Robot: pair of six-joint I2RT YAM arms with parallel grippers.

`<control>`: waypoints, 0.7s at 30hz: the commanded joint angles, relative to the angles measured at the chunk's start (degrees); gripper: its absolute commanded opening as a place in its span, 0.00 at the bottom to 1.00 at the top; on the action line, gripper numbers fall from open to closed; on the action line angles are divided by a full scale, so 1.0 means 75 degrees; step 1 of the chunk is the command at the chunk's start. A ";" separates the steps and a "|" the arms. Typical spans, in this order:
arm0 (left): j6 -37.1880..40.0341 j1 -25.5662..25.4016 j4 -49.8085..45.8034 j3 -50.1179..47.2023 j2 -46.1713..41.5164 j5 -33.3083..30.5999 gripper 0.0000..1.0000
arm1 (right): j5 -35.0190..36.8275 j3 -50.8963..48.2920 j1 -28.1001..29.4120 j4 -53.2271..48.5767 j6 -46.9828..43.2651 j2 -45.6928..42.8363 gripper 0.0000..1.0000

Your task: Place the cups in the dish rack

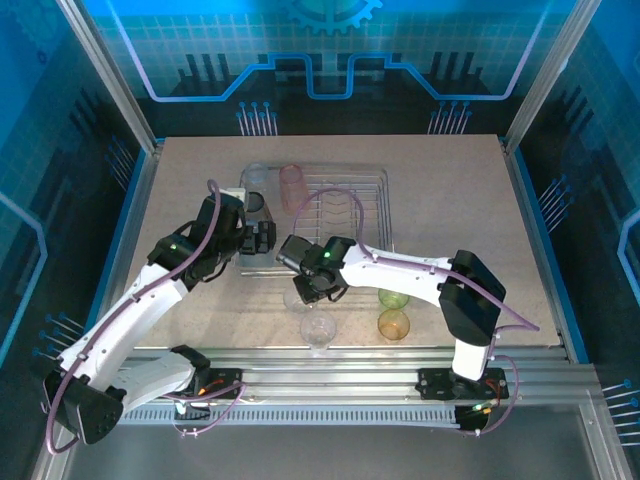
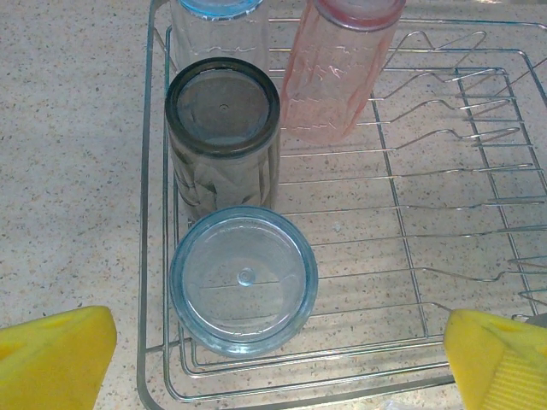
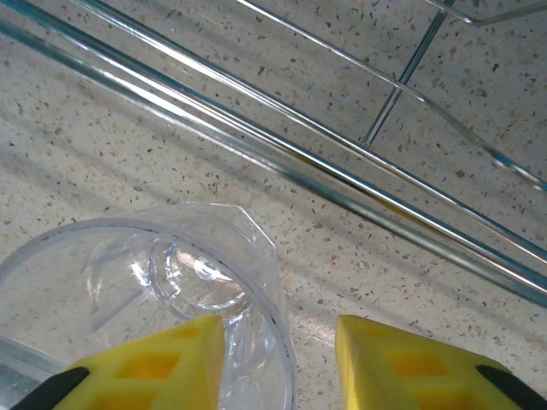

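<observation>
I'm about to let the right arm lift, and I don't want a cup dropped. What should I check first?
1. Right gripper straddles the wall of the clear plastic tumbler: ok, one finger inside, one outside.
2. Jaws pinching that wall: not ok, a gap shows beside the outer finger.
3. Left gripper open and empty: ok.
4. Room in the silver wire dish rack: ok, its right half is bare.
5. Second clear tumbler apart from the first: cannot tell.

Even bright light, blue cast at edges; soft shadows under dish rack (image 3: pixel 256 141), glints on clear cup (image 3: pixel 184 278)
</observation>
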 commanded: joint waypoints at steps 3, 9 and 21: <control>-0.0145 0.0068 0.0115 -0.0103 -0.0149 -0.0043 0.99 | 0.0266 0.0251 0.0104 -0.0256 -0.0016 0.0121 0.33; -0.0166 0.0068 0.0126 -0.0127 -0.0230 -0.0101 0.99 | 0.0403 0.0359 0.0108 -0.0390 -0.0051 0.0087 0.23; -0.0405 0.0371 0.0067 -0.0244 -0.0476 0.0159 0.99 | 0.0360 0.0354 0.0019 -0.0402 -0.0391 -0.0049 0.14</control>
